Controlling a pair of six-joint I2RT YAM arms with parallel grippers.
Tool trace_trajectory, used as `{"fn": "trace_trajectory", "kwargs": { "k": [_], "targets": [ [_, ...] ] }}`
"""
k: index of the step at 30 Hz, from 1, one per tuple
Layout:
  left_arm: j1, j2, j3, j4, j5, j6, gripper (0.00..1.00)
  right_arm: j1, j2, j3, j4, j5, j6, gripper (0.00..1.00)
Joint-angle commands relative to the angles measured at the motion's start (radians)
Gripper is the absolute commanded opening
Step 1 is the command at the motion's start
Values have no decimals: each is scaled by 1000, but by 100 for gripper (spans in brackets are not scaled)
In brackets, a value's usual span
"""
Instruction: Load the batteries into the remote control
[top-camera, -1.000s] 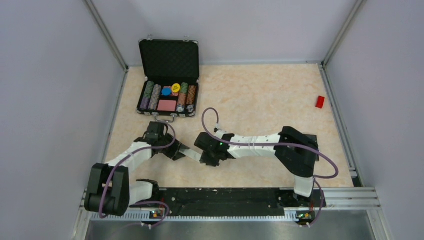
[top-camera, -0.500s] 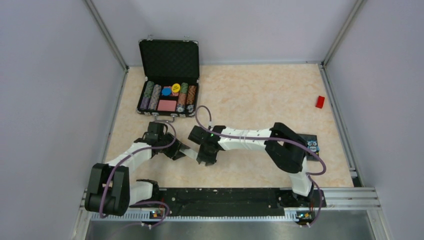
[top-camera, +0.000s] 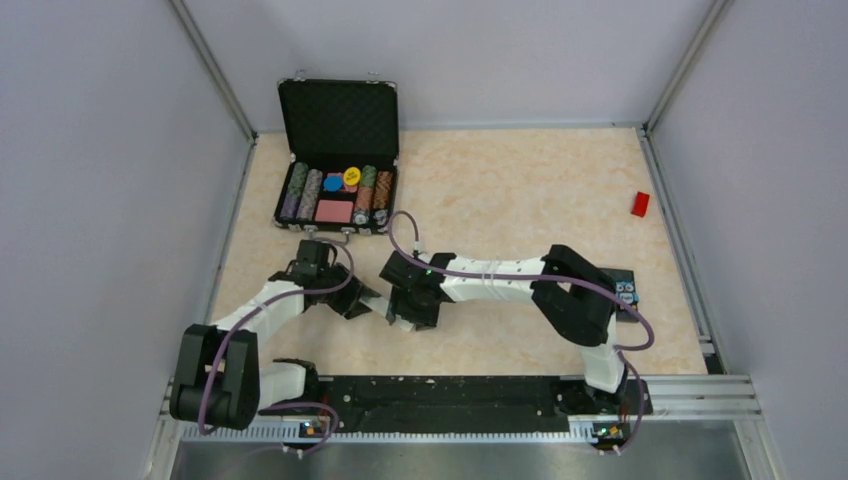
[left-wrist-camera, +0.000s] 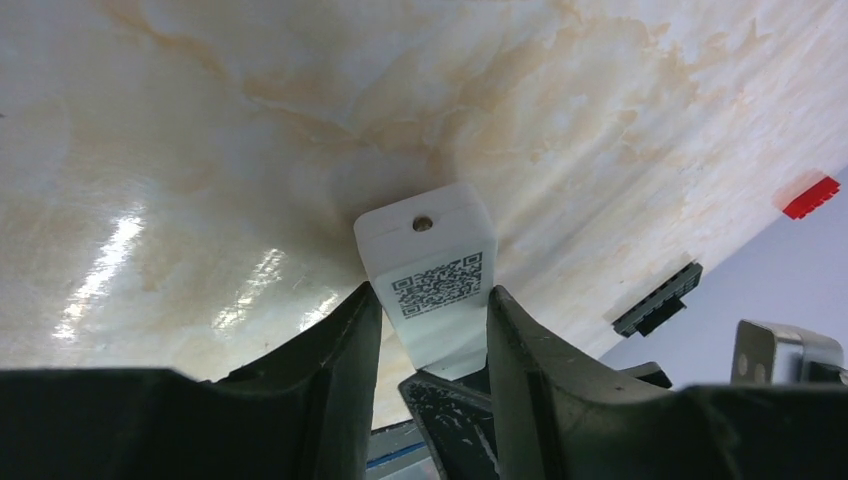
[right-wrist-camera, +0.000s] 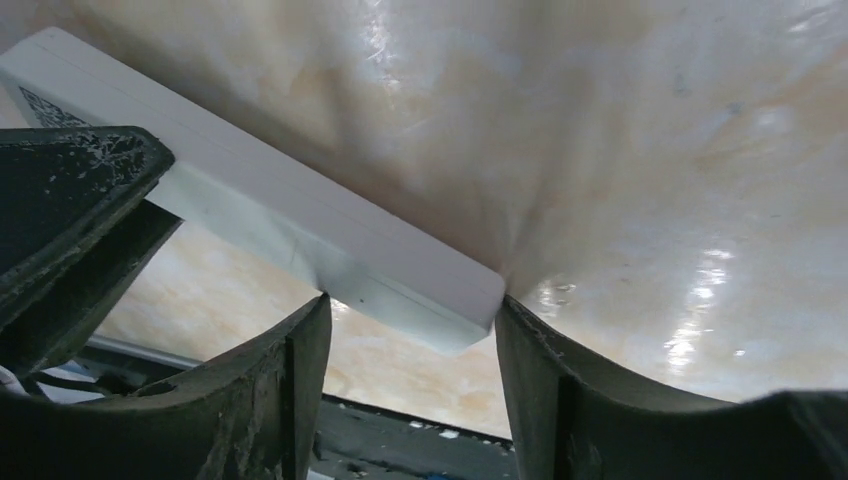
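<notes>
White remote control (left-wrist-camera: 424, 250) spans from left gripper (left-wrist-camera: 431, 296) to right gripper (right-wrist-camera: 410, 306).

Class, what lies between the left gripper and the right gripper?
The remote control spans the gap: the left gripper clamps one end, the right gripper flanks the other. Both wrist views show it.

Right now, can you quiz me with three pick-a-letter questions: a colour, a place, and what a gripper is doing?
1. The remote is: A black, B white, C green.
2. The red block lies: A under the remote, B far right, alone, C in a gripper.
3. The left gripper is: A wide open, B out of sight, C shut on the remote.
Answers: 1 B, its body is white; 2 B, it sits alone at the right edge; 3 C, both fingers press its sides.
</notes>
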Motion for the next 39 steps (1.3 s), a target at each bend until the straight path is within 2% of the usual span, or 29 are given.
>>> {"fn": "trace_trajectory", "kwargs": {
  "k": [1,7,14,17,22,26,30,32,33,39],
  "targets": [
    [-17,19,90,-100,-10,77,48,-15,-166,-119,145,117,-81,62],
    [-17,32,230,-176,-44,198,76,-17,-348,-277,261,61,-312,66],
    [-17,-68,319,-339,-200,234,95,-4,-323,-225,263,92,-648,72],
    [-17,-130,340,-422,-316,227,98,32,-244,-132,235,158,-755,74],
    [-14,-243,376,-586,-576,165,99,81,-98,-1,212,219,-839,75],
    [-14,-347,369,-688,-749,41,99,87,-20,44,213,231,-868,75],
    [-14,-462,322,-735,-843,-89,99,86,25,53,228,250,-905,75],
    [-14,-513,301,-739,-859,-140,99,87,38,56,232,254,-919,71],
    [-14,-536,295,-743,-864,-161,99,87,42,55,233,262,-921,66],
    [-14,-574,300,-724,-897,-184,99,72,-8,-9,232,384,-878,28]
  ]
}}
